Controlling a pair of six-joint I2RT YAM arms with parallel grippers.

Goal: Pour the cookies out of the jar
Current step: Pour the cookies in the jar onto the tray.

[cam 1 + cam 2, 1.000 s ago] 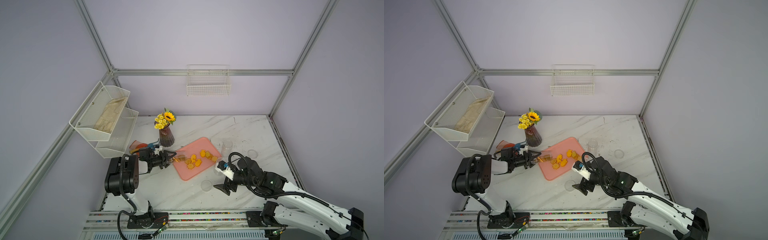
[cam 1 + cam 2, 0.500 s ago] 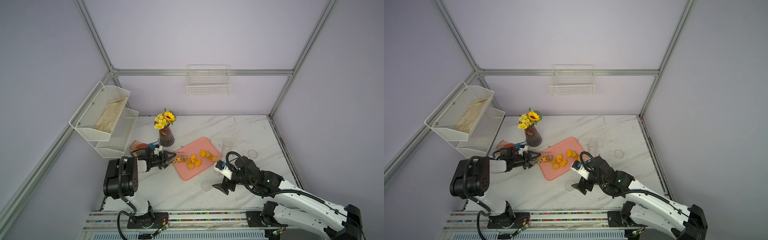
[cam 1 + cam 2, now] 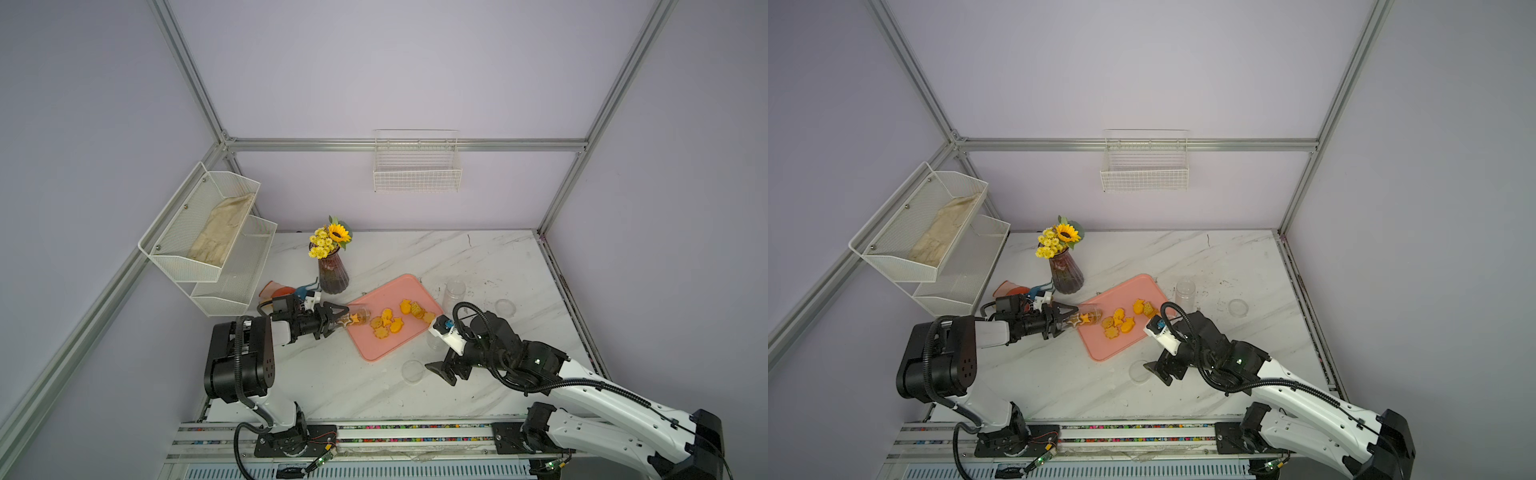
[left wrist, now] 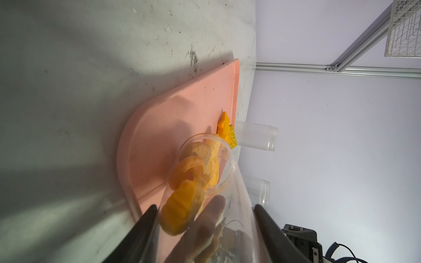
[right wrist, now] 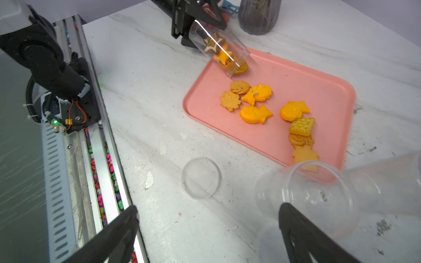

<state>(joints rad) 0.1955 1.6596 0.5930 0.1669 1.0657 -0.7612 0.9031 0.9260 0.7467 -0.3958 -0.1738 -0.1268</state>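
My left gripper (image 3: 338,321) (image 3: 1069,320) (image 4: 205,207) is shut on the clear jar (image 3: 356,321) (image 3: 1088,318) (image 5: 224,53). The jar is tipped with its mouth low over the far-left corner of the pink tray (image 3: 386,295) (image 3: 1117,291) (image 4: 182,113) (image 5: 307,75). A few cookies (image 4: 182,205) (image 5: 216,44) are still inside it, orange ones and a brown star. Several orange-yellow cookies (image 3: 390,324) (image 3: 1121,324) (image 5: 255,100) lie loose on the tray. My right gripper (image 3: 446,372) (image 3: 1160,372) (image 5: 208,208) hangs open over the table by the tray's near-right edge, holding nothing.
An empty clear jar (image 5: 307,193) sits beside one right finger, and a clear lid (image 3: 412,371) (image 5: 201,177) lies just ahead. Another empty jar (image 3: 455,293) and lid (image 3: 505,307) stand right of the tray. A sunflower vase (image 3: 332,274) and a wire shelf (image 3: 216,245) are behind the left arm.
The left arm has barely shifted with the jar. The right arm has barely shifted. The cookies on the tray lie as before.
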